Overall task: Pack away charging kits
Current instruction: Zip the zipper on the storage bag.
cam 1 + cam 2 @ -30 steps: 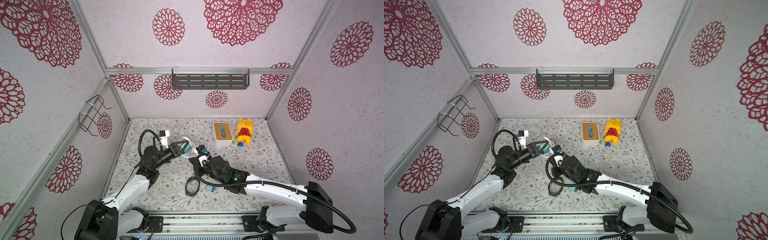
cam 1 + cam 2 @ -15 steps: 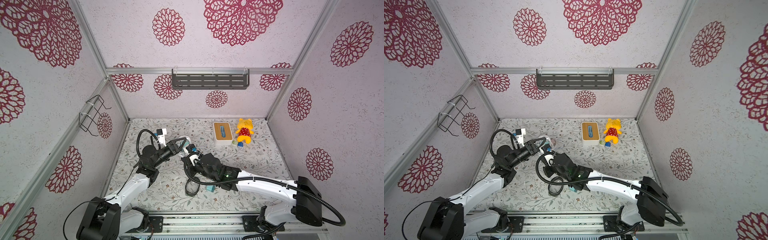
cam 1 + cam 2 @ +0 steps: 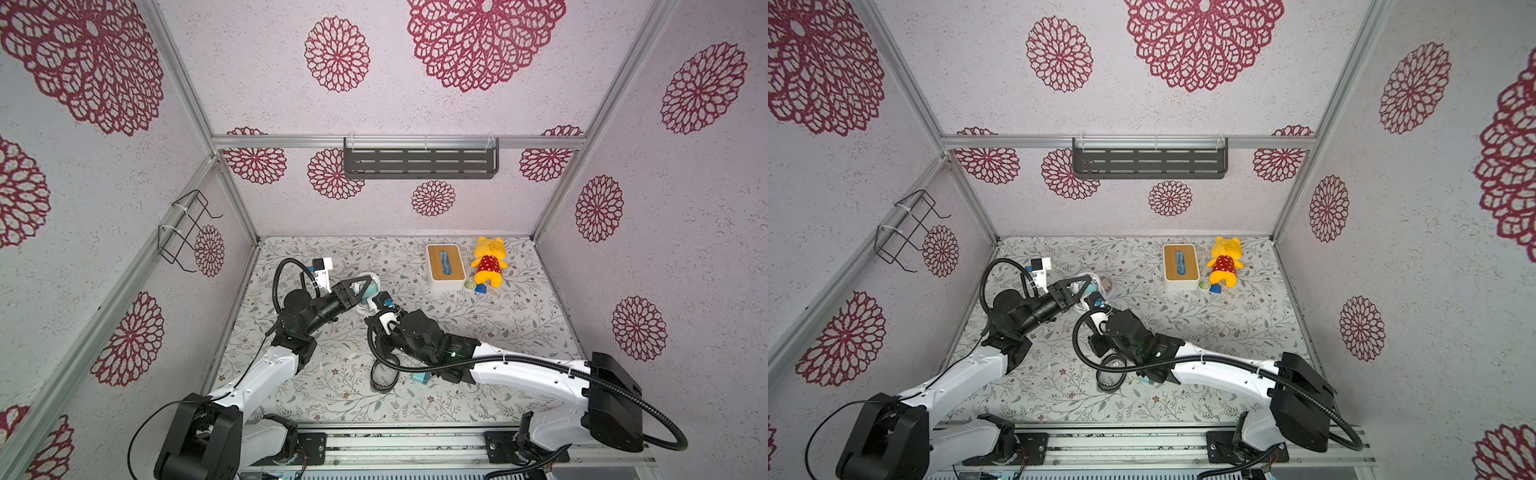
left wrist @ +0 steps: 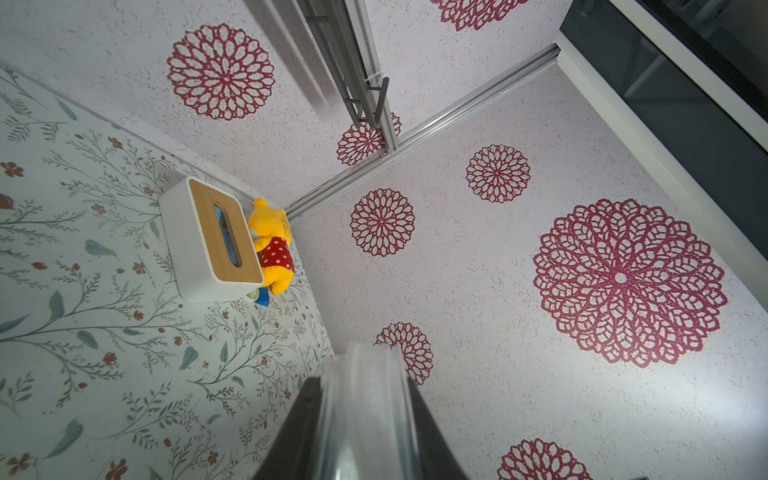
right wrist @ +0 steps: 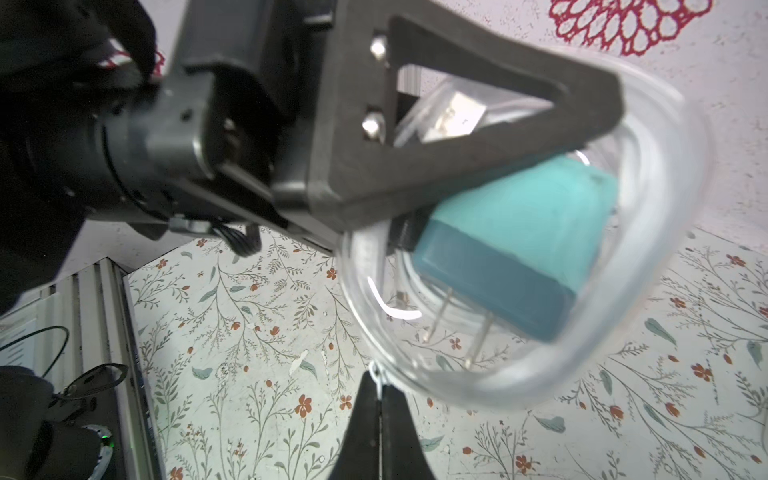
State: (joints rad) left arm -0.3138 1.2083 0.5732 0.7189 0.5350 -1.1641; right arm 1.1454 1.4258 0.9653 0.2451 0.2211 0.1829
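Over the left-centre of the counter (image 3: 519,299), in both top views, my left gripper (image 3: 360,289) holds a clear case (image 3: 365,277) up off the surface. A teal charger (image 3: 371,287) shows through the case. My right arm (image 3: 519,368) reaches in from the near right, and its end meets the case on the near side. Towards the near edge a second case (image 3: 384,376) lies flat, partly under the arm's black hose (image 3: 415,368). A second teal charger (image 3: 422,377) sits just right of it, against the arm. In a top view a pinkish charger (image 3: 1108,285) shows just beyond the held case. At the far right stand the white box (image 3: 444,266), the yellow plush (image 3: 488,262) and a small blue block (image 3: 481,289).

In the left wrist view, my two dark fingers (image 4: 299,436) are clamped on the case's clear rim, which stands edge-on between them.

In the right wrist view, my right gripper (image 5: 376,415) has its fingers pressed together, with the tips touching the case's rim. A small white bit sits at the tips, and I cannot tell whether it is pinched. The teal charger lies inside the case, its two prongs visible through the clear wall. A silvery cable plug (image 5: 457,116) sits beside it.
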